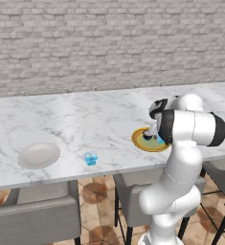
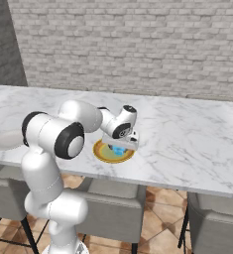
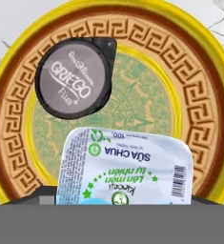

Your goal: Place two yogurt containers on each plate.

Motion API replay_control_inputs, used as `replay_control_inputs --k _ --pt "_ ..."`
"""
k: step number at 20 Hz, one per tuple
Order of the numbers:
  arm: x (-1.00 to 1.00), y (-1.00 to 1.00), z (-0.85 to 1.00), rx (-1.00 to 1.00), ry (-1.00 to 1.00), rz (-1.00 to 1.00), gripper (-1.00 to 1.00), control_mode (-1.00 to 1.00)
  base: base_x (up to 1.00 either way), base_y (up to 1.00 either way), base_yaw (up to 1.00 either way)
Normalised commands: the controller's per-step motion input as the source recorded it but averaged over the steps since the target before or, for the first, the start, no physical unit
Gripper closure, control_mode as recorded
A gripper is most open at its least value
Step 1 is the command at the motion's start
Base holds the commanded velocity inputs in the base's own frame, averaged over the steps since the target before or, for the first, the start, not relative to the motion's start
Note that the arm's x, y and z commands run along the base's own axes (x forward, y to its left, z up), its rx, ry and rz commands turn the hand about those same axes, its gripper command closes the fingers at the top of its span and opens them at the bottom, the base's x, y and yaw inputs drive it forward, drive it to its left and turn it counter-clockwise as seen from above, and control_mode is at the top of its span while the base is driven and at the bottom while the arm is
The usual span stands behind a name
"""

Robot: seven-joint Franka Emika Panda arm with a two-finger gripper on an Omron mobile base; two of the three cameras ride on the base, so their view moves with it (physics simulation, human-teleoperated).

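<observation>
Now, left base view: the white arm reaches out over the white marbled stone surface, its claw hanging right above the round plate with the yellow-orange rim and green centre.
Blue cup on that plate: a small light blue translucent yogurt cup peeks out beside the arm, and something dark sits next to it; too small to name from here.
Waiting items: the plain off-white round plate lies far to the left, bare as far as I can see, with a second light blue translucent yogurt cup standing just beside it near the front edge, handy for that plate, I'd judge.
Right base view: same story from the other side, the claw low over the patterned plate, blue cup directly under it; the off-white plate is well apart at the left.
Hand view: looking straight down, a round black yogurt cup with a grey foil top rests on the green centre, and the blue cup's white printed lid sits just beside it, nearest the camera.
Why here: two cups on this plate is its full share.
Claw state: fingertips are hidden, so whether it grips the blue cup or stands loose around it, I cannot tell.
</observation>
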Motion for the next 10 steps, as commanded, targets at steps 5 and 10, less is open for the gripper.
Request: replay_control_inputs --k 5,10 --pt "0.07 0.0 -0.11 0.0 0.0 0.0 1.0 -1.0 0.0 0.0 0.0" --pt "0.09 0.0 -0.07 0.0 0.0 0.0 -1.0 -1.0 0.0 0.0 0.0"
